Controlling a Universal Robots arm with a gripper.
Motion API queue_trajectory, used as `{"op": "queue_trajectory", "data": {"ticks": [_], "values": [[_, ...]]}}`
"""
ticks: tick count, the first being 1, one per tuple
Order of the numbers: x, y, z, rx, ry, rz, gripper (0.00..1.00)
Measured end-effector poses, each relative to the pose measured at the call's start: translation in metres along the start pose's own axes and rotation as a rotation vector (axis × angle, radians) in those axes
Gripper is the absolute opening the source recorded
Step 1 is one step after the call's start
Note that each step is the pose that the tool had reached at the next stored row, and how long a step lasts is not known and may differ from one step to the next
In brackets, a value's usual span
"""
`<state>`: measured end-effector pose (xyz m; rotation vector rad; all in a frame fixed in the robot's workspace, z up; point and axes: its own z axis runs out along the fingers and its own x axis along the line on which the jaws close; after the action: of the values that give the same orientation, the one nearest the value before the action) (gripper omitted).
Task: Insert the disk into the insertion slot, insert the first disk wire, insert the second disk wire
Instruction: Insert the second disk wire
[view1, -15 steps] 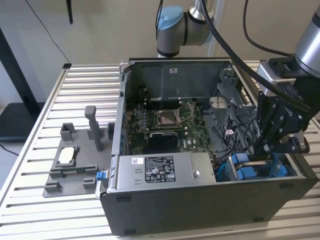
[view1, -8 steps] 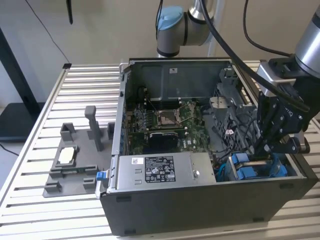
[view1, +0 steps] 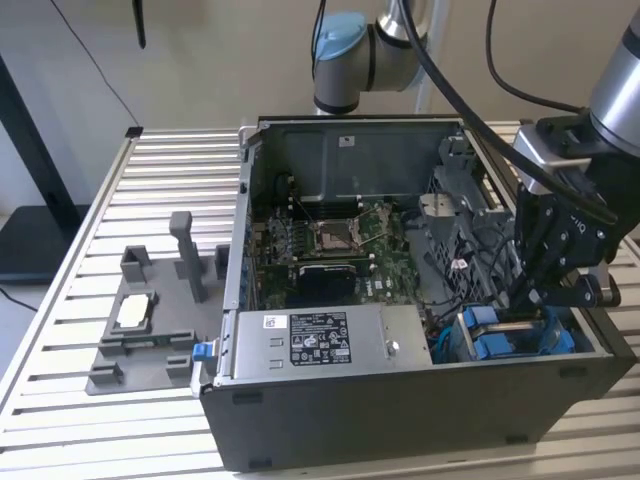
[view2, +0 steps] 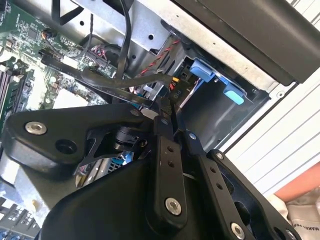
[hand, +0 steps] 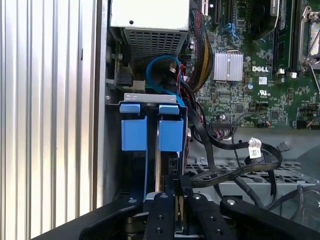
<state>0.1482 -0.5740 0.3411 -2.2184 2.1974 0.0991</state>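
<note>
Jaws closed — on black wire (hand: 220, 172)

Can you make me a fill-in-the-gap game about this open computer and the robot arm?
1. The gripper is reaching down inside the open computer ____.
2. The plastic tabs on the drive cage by the gripper are coloured ____.
3. In the exterior view, the grey parts tray sits on the slatted table to the exterior view's ____ of the computer.
4. The power supply box carries a black-and-white ____.

Missing words: case; blue; left; label
</note>
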Motion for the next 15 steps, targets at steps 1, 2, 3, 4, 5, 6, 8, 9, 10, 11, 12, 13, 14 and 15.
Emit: {"op": "queue_trajectory", "data": {"ticks": [1, 2, 3, 4, 5, 6, 8, 9, 10, 11, 12, 13, 14, 15], "values": [[0.0000, 0.0004, 0.0000, 0.0001, 0.0000, 0.000, 0.16], [0.0000, 0.0006, 0.0000, 0.0000, 0.0000, 0.000, 0.16], [0.0000, 0.0009, 0.0001, 0.0000, -0.0001, 0.000, 0.16], [-0.0001, 0.0012, 0.0001, 0.0001, 0.0000, 0.000, 0.16], [-0.0001, 0.0015, 0.0001, 0.0001, -0.0001, 0.000, 0.16], [-0.0001, 0.0019, 0.0001, 0.0003, -0.0001, 0.000, 0.16], [-0.0002, 0.0024, 0.0001, 0.0006, 0.0000, 0.000, 0.16], [-0.0002, 0.0025, 0.0001, 0.0007, 0.0000, 0.000, 0.16], [-0.0002, 0.0025, 0.0002, 0.0010, 0.0001, 0.000, 0.16], [-0.0003, 0.0026, 0.0002, 0.0018, 0.0000, 0.000, 0.16], [-0.0003, 0.0026, 0.0002, 0.0024, 0.0000, 0.000, 0.16], [-0.0003, 0.0026, 0.0002, 0.0033, 0.0000, 0.000, 0.16], [-0.0003, 0.0026, 0.0002, 0.0041, -0.0004, 0.000, 0.16], [-0.0004, 0.0025, 0.0003, 0.0047, -0.0006, 0.000, 0.16]]}}
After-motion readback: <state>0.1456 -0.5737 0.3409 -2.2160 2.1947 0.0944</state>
